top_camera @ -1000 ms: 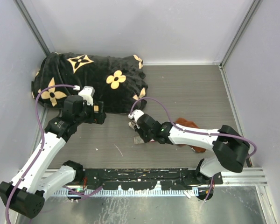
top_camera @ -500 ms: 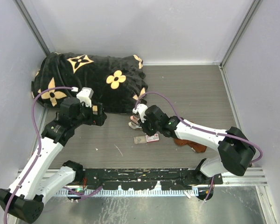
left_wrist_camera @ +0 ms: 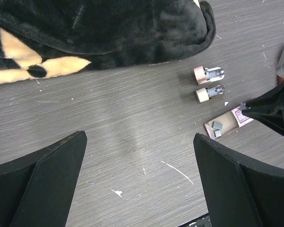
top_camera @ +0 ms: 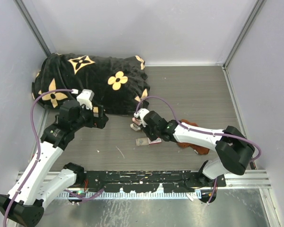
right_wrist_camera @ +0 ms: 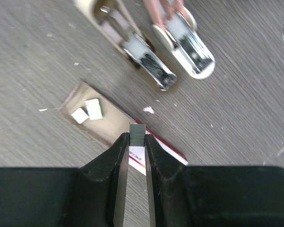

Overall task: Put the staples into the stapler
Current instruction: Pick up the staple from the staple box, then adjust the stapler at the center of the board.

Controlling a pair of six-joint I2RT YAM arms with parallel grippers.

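The stapler (right_wrist_camera: pixel 137 47) lies opened on the table in two pale pink and white halves (left_wrist_camera: pixel 209 81), metal inner parts showing, and it also shows in the top view (top_camera: pixel 135 125). Just beside it is the flat white staple box (left_wrist_camera: pixel 226 125) with its red label and tray (right_wrist_camera: pixel 92 118), holding two small staple blocks (right_wrist_camera: pixel 88 111). My right gripper (right_wrist_camera: pixel 137 138) is shut on a short silvery strip of staples (right_wrist_camera: pixel 137 132), held above the box's label end. My left gripper (left_wrist_camera: pixel 139 184) hangs open over bare table, left of the stapler.
A black blanket with tan flower patterns (top_camera: pixel 94 80) is heaped at the back left, its edge close to the stapler. A rust-brown cloth (top_camera: pixel 195 146) lies under my right forearm. Grey walls enclose the table on three sides.
My right gripper rose and shifted slightly right from the box, then settled back near it with the strip held. The left arm barely moved.
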